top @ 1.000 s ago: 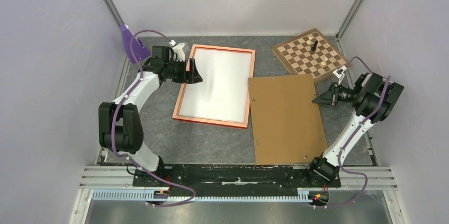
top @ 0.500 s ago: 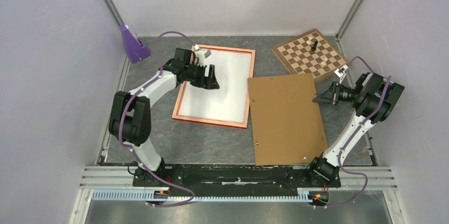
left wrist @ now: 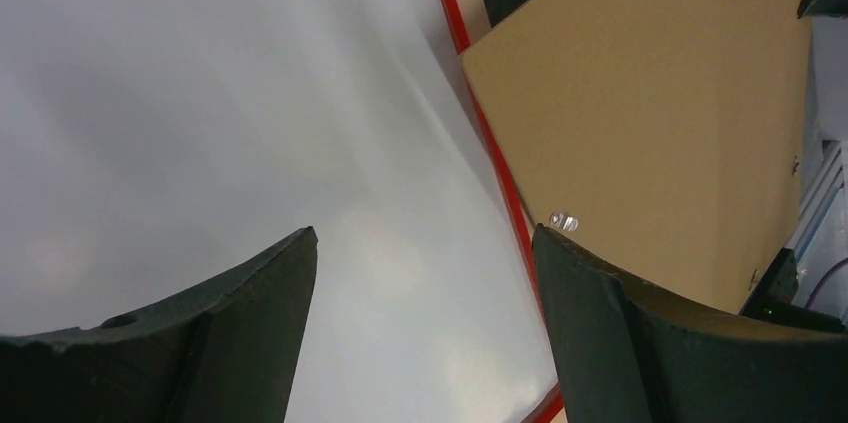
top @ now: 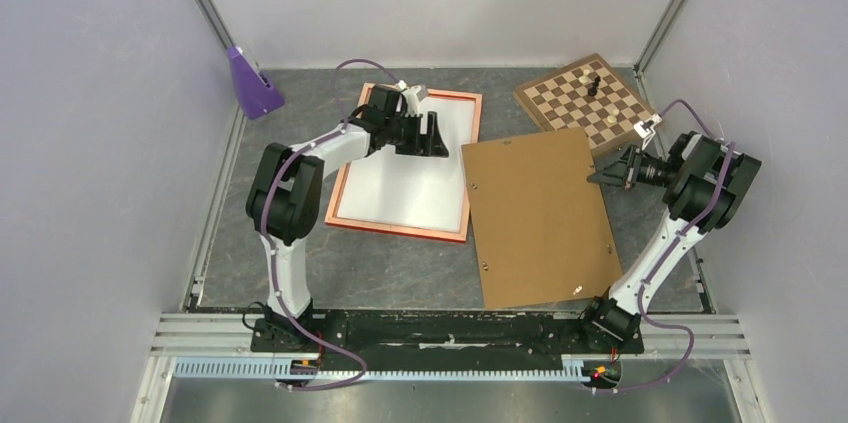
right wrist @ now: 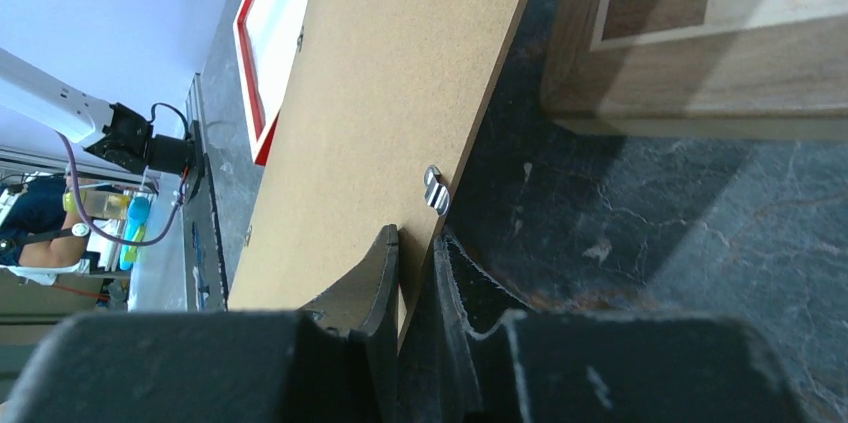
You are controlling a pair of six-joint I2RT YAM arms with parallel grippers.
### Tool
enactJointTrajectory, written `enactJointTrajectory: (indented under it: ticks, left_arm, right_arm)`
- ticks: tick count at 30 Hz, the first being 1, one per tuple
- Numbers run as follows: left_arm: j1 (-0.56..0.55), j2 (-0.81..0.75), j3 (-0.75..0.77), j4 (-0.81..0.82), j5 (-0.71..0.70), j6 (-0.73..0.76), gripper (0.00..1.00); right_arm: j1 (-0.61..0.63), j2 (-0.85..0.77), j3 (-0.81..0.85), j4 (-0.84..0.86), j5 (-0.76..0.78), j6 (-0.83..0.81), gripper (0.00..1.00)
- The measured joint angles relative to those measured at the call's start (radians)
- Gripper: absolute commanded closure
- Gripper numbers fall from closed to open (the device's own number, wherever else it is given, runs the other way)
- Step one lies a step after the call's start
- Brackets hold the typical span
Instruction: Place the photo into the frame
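Top external view puts the photo [top: 405, 183] white side up inside the frame [top: 400, 232], left of centre toward the far edge of the table [top: 400, 278]. My left gripper [top: 437, 135] hangs over the photo's far right part, spread wide and holding nothing. My right gripper [top: 598, 176] is pressed together on the right edge of the backing board [top: 540, 223], close to its far corner and just beside the chessboard [top: 590, 103].

What worries me is that thin pinch so near one corner. If I lift or drag from there, I expect the board to swivel or slip out. Its left edge could catch the frame's right rail and shove the frame, knocking the photo askew. A careless swing could also clip the chessboard.

Right wrist view shows what the overhead cannot: my fingers [right wrist: 375, 263] on either side of the board's edge, right next to a small metal clip [right wrist: 436, 190]. Left wrist view shows the board's corner lying over the red rail, and my open jaws above bare white paper. No view shows the printed side.
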Motion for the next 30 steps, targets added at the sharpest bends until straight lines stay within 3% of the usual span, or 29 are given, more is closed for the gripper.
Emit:
enactJointTrajectory:
  ticks: [11, 22, 30]
  left_arm:
    - [-0.07, 0.066, 0.089, 0.019, -0.032, -0.097, 0.15]
    - [-0.064, 0.026, -0.007, 0.02, -0.082, -0.109, 0.15]
    - [-0.031, 0.025, -0.014, 0.1, 0.031, -0.11, 0.18]
  right_arm:
    - [0.06, 0.0, 0.0, 0.018, -0.073, 0.004, 1.0]
    - [0.105, 0.0, 0.0, 0.026, -0.132, 0.004, 1.0]
    - [0.126, 0.0, 0.0, 0.029, -0.153, 0.004, 1.0]
